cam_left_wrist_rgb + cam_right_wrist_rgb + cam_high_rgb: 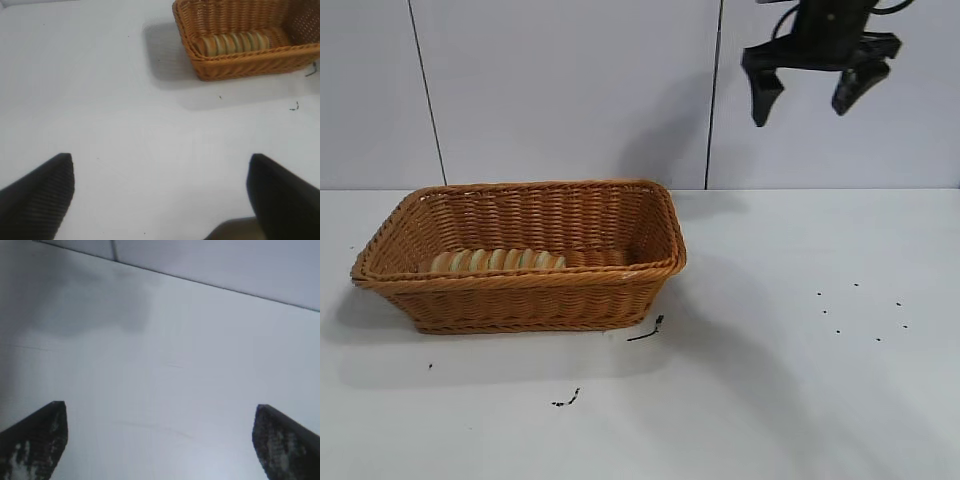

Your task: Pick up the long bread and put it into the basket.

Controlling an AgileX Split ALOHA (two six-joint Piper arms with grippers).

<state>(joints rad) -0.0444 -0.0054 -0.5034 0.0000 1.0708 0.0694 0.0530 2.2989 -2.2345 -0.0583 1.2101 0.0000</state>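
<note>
Exterior view: the basket (520, 255) on the white table (800, 400), toward the left, long side facing the camera. Inside it, the long bread (498, 261), lying lengthwise along the near wall, only the ridged top showing over the braided rim. Not held by anything. Up at the top right, well above the table and well apart from the basket, the right gripper (810, 95), fingers spread wide and pointing down, nothing between them. A small dark scrap (648, 331) just beside the basket's near right corner, a second dark scrap (567, 400) nearer the camera, and a scatter of dark specks (860, 310) on the right part of the table.

Left wrist view: the left gripper (160, 197), two dark fingertips (42, 192) set far apart with bare table between, empty. Farther off, the basket (250, 67) with the bread (235, 43) resting against one long wall (pale loaf, darker crosswise ridges).

Right wrist view: the right gripper (160, 440) again, both fingertips (35, 440) wide apart, only plain pale surface between and a dark seam (200, 282) crossing beyond. Neither basket nor bread here.
</note>
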